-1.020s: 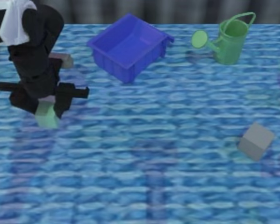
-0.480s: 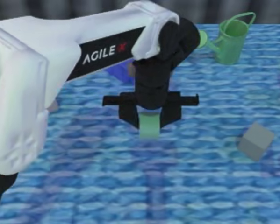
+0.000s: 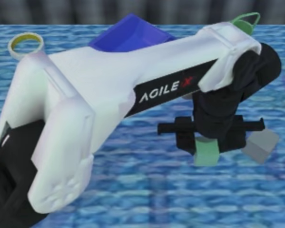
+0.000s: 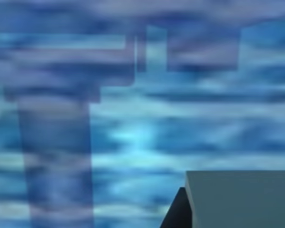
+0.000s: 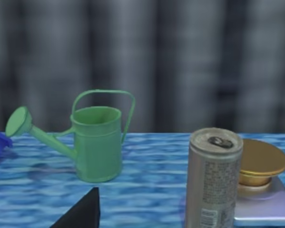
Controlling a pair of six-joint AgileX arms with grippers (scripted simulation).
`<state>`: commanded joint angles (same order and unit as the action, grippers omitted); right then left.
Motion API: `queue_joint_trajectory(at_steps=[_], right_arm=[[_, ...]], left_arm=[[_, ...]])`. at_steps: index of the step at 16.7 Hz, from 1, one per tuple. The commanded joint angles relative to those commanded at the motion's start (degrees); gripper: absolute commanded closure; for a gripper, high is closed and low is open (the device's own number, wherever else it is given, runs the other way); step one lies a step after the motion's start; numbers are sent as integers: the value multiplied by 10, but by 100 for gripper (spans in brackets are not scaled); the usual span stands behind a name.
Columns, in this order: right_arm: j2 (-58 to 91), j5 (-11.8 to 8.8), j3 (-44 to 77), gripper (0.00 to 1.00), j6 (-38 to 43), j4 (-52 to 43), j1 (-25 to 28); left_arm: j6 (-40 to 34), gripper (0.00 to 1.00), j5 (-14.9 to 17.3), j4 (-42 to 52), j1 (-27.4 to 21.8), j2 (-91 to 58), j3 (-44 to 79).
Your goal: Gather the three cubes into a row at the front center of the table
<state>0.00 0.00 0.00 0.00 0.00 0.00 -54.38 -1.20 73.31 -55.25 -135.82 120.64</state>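
Observation:
My left gripper (image 3: 207, 142) is shut on the small mint-green cube (image 3: 206, 156), right of the table's middle. The cube hangs just left of the grey cube (image 3: 261, 146), which rests on the blue rippled table (image 3: 147, 190). In the left wrist view the held cube (image 4: 242, 199) fills one corner beside a dark finger (image 4: 178, 214), with the table far below. The pale pink cube is hidden behind my left arm (image 3: 109, 99). My right arm is out of the top view; a dark tip of my right gripper (image 5: 83, 213) shows in its wrist view.
A big blue bin (image 3: 132, 33) stands at the back, half covered by the arm. A green watering can (image 5: 97, 142) is at the back right. A yellow-rimmed ring (image 3: 25, 45) sits at the back left. A metal can (image 5: 213, 180) and a gold dome on a lilac base (image 5: 261, 164) stand at the right.
My left arm has swung from the table's left side to right of centre, carrying the mint-green cube with it up to the grey cube. The grey cube has not moved.

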Motion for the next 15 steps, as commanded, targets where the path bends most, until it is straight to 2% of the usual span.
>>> queue_joint_trajectory(at_steps=[4,11,15], right_arm=[[0,0,0,0,0,0,0],[0,0,0,0,0,0,0],[0,0,0,0,0,0,0]], left_arm=[[2,100,1,-11,1,1,-11],[0,100,0,-136,0,-25,-109],[-1,100,0,-140,-1,-26,-114]])
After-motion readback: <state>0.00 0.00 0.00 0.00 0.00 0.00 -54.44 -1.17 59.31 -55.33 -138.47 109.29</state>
